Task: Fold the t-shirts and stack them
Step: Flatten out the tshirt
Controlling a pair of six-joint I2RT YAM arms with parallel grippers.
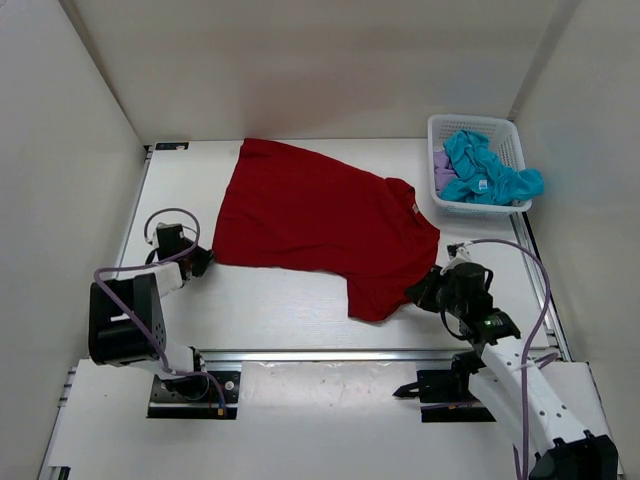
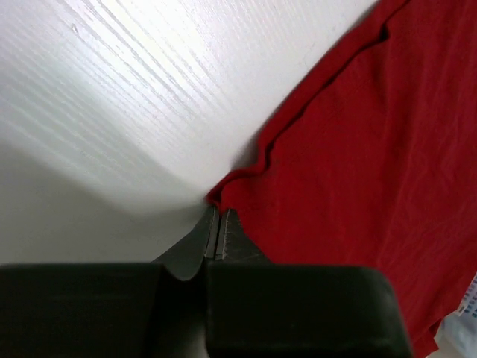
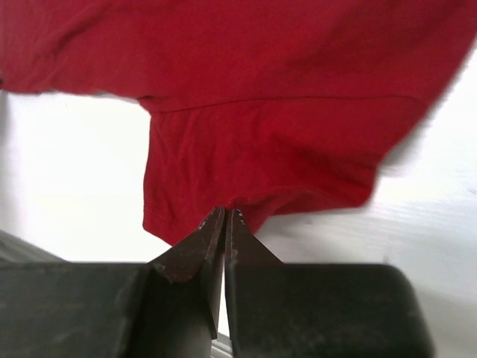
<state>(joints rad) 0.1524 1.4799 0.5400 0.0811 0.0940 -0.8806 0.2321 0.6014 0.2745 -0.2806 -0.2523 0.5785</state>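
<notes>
Across the counter I see open white surface from 6 to 9 o'clock of the dark red t-shirt. The shirt lies spread flat near the middle, its length running from 10 toward 4 o'clock. White walls close the left, far and right sides, and the shirt's far corner lies near the counter's far edge. At 1 o'clock, in the far right corner, the white basket holds the teal t-shirt and the lavender t-shirt bunched together, with teal spilling over the right rim.

My left fingers are pressed together on the red shirt's corner at its 8 o'clock edge, where the cloth curls up into the tips. My right fingers are clamped on the red hem at the 5 o'clock end, with fabric puckered just above the tips.

My left arm is folded back on itself from its base at 7 o'clock, wrist low and pointing toward 2 o'clock. My right arm stretches from its base at 5 o'clock toward 11 o'clock, wrist low over the counter.
</notes>
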